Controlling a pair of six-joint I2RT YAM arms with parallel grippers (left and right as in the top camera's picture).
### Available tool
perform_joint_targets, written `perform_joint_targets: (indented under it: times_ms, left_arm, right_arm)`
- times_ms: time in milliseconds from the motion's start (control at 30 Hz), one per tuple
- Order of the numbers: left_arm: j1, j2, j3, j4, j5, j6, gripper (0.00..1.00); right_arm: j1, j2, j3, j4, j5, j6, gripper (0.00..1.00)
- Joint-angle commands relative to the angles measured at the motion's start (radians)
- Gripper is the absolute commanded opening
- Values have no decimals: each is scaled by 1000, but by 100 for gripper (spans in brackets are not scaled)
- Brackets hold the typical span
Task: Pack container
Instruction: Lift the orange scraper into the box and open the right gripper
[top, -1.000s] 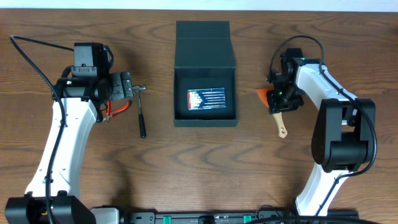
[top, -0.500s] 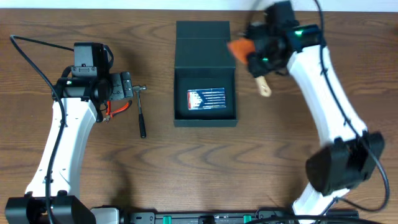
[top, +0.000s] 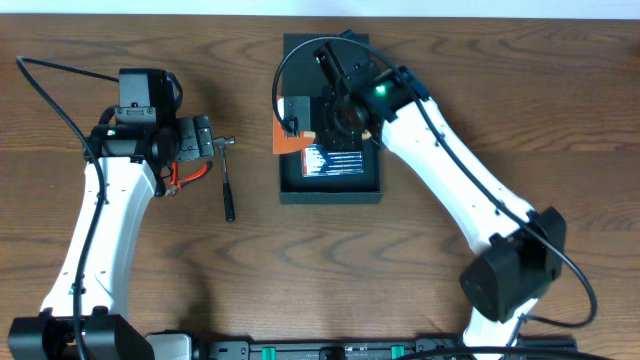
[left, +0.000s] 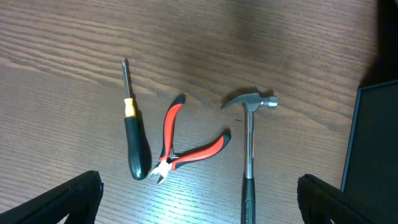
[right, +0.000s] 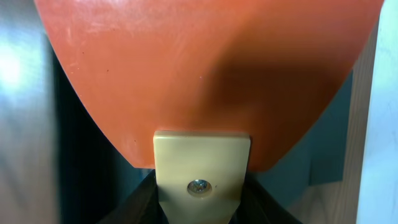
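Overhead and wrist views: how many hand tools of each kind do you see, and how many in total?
screwdriver: 1
pliers: 1
hammer: 1
orange spatula: 1, held at the container
Total: 4

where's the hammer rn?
Overhead view: the hammer lies on the table, on the left side, between the red pliers and the container, its head pointing away from the arm bases.
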Motion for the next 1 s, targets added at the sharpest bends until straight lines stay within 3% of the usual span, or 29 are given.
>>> perform_joint_targets:
  times_ms: [0, 100, 367, 733, 967]
  left_arm:
    - [0, 10, 13, -3, -5, 6, 98]
    - [0, 10, 13, -3, -5, 6, 98]
    - [0, 10, 13, -3, -5, 6, 98]
    - [0, 10, 13, -3, -5, 6, 98]
    - [0, 10, 13, -3, -5, 6, 98]
  right_arm:
    - [-49, 46, -3, 32, -50, -116, 1]
    - [-69, 83, -3, 37, -128, -186, 1]
    - [-72, 161, -3, 18, -176, -211, 1]
    - [-71, 268, -4, 15, -169, -203, 1]
    - [-72, 281, -4, 18, -149, -181, 7]
